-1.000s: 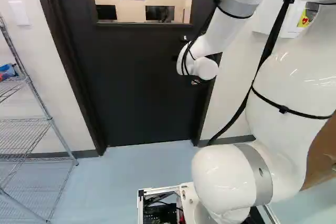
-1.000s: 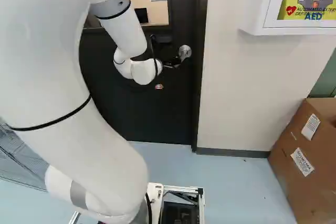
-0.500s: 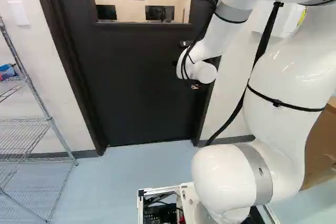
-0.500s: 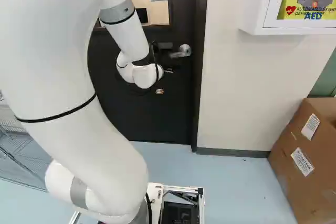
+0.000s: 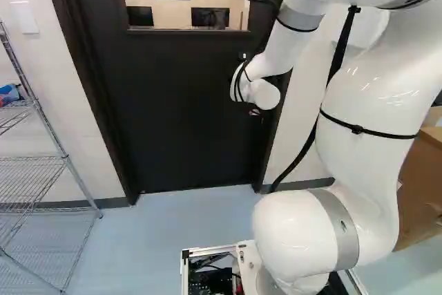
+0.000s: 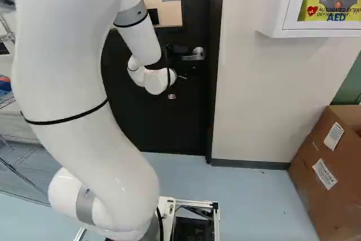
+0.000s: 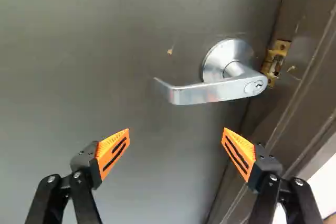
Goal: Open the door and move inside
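Lever handle (image 7: 210, 93), location: on the dark door (image 7: 94, 66), close by the frame (image 7: 315, 51); ahead of the gripper (image 7: 176, 129), not touching it.
Lever handle, handling: judged rigid and sprung, firm to turn; bare metal, likely slippery, not fragile.
Lever handle, hold: recommended on the straight arm toward its free end, clear of the round rose (image 7: 214, 64), for best leverage.
Door, handling: judged heavy; a steady move advised once the latch frees.
Fingers (image 7: 113, 150): spread wide, orange pads angled inward, nothing held.
Lever handle, appearance: dull silver, flat-sided, free end bent back toward the door; keyhole (image 7: 259, 85) at the pivot end.
Door, appearance: closed, dark; small pale chip (image 7: 170, 51) near the rose.
Latch plate (image 7: 275, 62): brass-coloured, worn, at the frame.
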You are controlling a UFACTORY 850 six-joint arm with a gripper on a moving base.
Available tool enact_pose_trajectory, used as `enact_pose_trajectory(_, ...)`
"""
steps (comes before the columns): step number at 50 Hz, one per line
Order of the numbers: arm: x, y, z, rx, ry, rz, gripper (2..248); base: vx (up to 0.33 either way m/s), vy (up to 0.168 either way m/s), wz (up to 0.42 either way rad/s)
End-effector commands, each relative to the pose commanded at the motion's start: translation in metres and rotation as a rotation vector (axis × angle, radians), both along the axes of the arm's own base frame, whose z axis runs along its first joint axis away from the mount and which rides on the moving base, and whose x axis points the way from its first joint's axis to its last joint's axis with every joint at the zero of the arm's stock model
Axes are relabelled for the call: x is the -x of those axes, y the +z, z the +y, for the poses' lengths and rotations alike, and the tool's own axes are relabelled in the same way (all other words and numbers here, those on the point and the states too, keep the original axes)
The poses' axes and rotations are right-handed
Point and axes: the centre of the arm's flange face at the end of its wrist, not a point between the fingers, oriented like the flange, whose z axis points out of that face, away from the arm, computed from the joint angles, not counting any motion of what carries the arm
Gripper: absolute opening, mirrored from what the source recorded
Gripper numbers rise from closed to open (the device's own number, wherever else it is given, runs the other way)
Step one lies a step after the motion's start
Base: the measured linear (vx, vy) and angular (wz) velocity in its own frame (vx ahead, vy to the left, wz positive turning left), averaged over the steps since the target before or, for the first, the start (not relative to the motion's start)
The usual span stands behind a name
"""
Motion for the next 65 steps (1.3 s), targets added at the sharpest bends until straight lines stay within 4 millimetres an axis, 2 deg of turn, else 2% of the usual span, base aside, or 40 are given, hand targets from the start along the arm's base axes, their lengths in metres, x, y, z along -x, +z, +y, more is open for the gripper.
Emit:
enact_pose_trajectory(24,-0.044,0.000,0.002,-0.086,-0.157,-0.072,247,0.000,0.000,0.000)
enact_pose_trajectory(65,-0.124,-0.009,0.034,-0.099,-0.114,-0.109,247,0.000,0.000,0.000)
